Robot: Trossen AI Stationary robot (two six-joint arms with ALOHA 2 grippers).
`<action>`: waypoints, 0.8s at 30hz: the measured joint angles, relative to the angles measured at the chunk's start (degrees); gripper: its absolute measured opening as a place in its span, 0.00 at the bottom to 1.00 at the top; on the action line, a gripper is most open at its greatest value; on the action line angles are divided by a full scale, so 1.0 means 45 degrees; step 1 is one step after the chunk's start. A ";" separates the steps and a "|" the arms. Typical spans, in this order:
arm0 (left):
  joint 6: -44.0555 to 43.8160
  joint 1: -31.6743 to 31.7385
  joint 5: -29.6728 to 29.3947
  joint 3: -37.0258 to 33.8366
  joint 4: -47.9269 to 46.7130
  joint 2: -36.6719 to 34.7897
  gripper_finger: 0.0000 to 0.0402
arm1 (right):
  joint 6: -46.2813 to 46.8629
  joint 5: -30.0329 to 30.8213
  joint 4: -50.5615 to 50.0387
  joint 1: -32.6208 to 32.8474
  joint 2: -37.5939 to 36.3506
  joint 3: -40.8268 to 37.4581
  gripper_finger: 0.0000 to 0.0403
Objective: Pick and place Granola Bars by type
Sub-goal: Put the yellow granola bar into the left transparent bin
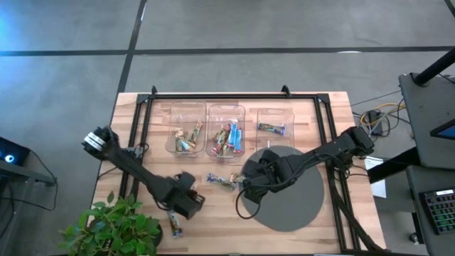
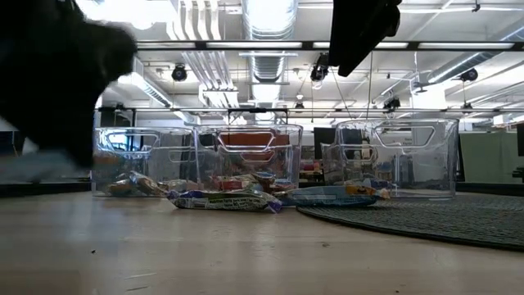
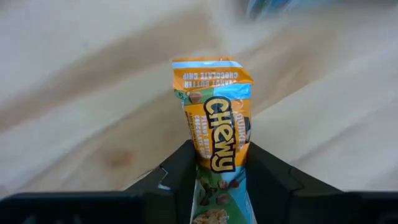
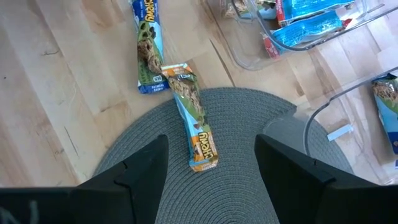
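Note:
My left gripper (image 3: 217, 155) is shut on an orange and teal Chewy granola bar (image 3: 214, 99) over the table's near left part (image 1: 179, 213). My right gripper (image 4: 211, 144) is open and hovers over the edge of the grey round mat (image 1: 284, 206). Below it, an orange-ended bar (image 4: 196, 130) lies with one end on the mat and the other on the wood. A blue bar (image 4: 148, 46) lies flat on the wood just beyond. Several more bars lie in the three clear bins (image 1: 226, 131). My left gripper pinches the Chewy bar between its two fingers (image 3: 180, 168), which press on the bar's long edges at its middle (image 3: 219, 163). The bar runs along the fingers, its orange end (image 3: 211, 74) sticking out ahead of them over the wood.
Three clear bins stand in a row at the table's far side (image 1: 185, 128) (image 1: 274, 124). In the low view they rise behind the loose bars (image 2: 225, 199). A potted plant (image 1: 114, 227) stands at the near left corner. A black frame (image 1: 234, 94) borders the tabletop.

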 joint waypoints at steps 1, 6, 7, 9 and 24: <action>-0.0083 0.0000 -0.0477 0.0000 -0.0044 -0.0391 0.26 | 0.0000 0.0015 0.0000 0.0001 0.0000 0.0000 0.57; -0.0685 0.0111 -0.3547 0.0005 -0.0690 -0.2865 0.26 | -0.0003 0.0133 0.0010 0.0005 0.0000 -0.0003 0.57; -0.0713 0.0176 -0.4323 0.0005 -0.0917 -0.3447 0.26 | -0.0005 0.0189 0.0010 0.0005 0.0000 0.0000 0.57; -0.0744 0.0406 -0.5753 0.0019 -0.1494 -0.4549 0.26 | -0.0005 0.0241 0.0048 0.0003 0.0000 0.0000 0.57; 0.7942 0.9789 -0.1734 -0.0250 -0.1603 -0.7339 0.26 | 0.0034 0.0265 0.0170 -0.0212 0.0000 -0.0005 0.57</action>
